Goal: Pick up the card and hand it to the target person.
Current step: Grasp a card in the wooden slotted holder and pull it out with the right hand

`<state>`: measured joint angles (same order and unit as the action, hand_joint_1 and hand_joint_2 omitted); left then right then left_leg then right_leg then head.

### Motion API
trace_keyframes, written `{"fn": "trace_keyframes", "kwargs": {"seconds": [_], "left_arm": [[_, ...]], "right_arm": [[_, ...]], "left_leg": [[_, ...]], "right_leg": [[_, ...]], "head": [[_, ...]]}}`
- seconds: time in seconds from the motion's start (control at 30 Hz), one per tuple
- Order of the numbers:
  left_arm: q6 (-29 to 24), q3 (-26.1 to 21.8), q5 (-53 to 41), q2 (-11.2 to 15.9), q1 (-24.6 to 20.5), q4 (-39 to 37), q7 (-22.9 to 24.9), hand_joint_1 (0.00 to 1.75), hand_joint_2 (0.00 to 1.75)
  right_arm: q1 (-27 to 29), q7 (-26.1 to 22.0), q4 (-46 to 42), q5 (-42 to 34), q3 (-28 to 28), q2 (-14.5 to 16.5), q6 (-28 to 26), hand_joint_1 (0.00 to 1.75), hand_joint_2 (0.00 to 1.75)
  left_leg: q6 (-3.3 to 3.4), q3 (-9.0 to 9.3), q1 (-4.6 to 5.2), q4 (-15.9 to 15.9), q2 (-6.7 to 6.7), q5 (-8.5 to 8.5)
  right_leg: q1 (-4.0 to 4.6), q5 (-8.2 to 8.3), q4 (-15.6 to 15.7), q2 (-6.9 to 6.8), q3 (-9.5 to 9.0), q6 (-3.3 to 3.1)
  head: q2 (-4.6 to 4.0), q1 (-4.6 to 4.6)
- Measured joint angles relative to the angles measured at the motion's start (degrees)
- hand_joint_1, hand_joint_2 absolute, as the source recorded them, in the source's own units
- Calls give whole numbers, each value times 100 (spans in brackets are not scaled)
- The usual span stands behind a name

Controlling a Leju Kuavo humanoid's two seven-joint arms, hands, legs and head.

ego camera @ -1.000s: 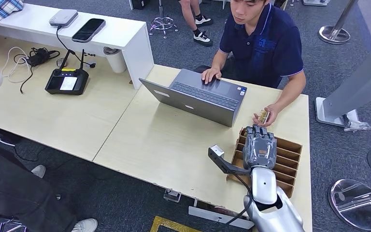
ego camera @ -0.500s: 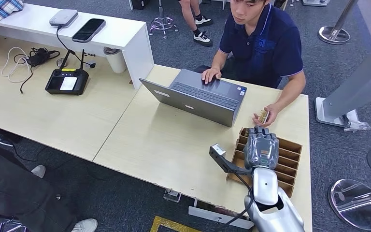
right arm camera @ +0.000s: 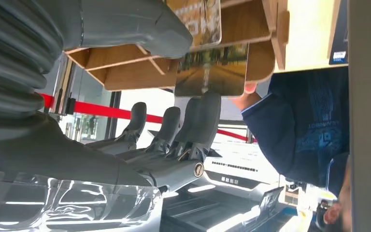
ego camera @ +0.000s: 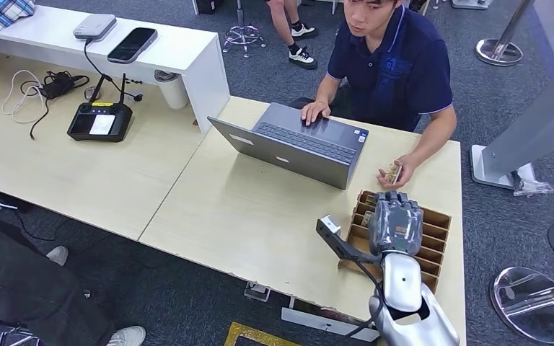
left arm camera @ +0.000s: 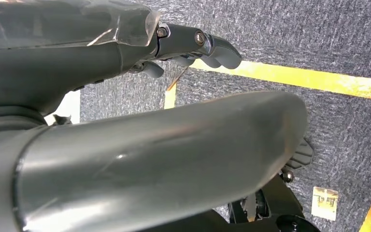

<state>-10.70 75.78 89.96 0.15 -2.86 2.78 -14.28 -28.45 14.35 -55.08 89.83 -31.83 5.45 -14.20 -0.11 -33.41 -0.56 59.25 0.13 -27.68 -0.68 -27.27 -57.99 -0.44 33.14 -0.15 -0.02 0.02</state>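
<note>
Conceivably to snag fingertips on the brown slotted wooden card rack [ego camera: 434,216] if lowered askew: right hand [ego camera: 393,223] open and empty over that rack, picture-printed card [ego camera: 394,173] pinched in the seated person's hand [ego camera: 406,171] just beyond it, grey laptop [ego camera: 303,148] near, pale desk [ego camera: 245,209] edge beside the rack, free room only above.

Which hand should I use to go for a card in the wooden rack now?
The right. The right hand hovers over the wooden card rack, fingers apart and holding nothing. A card sits near its fingertips in the right wrist view. The left hand hangs over the carpet floor.
</note>
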Motion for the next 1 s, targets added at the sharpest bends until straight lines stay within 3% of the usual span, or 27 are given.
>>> {"fn": "trace_keyframes", "kwargs": {"seconds": [0.47,1.0], "left_arm": [[55,0,-34,2,-1,0,-19,0,0],[56,0,-26,7,-2,0,1,0,0]], "right_arm": [[197,-9,-529,0,32,-152,-3,79,175],[364,15,-388,0,40,-193,32,85,175]], "left_leg": [[0,0,0,0,0,0],[0,0,0,0,0,0]], "right_leg": [[0,0,0,0,0,0],[0,0,0,0,0,0]], "head": [[0,0],[0,0]]}}
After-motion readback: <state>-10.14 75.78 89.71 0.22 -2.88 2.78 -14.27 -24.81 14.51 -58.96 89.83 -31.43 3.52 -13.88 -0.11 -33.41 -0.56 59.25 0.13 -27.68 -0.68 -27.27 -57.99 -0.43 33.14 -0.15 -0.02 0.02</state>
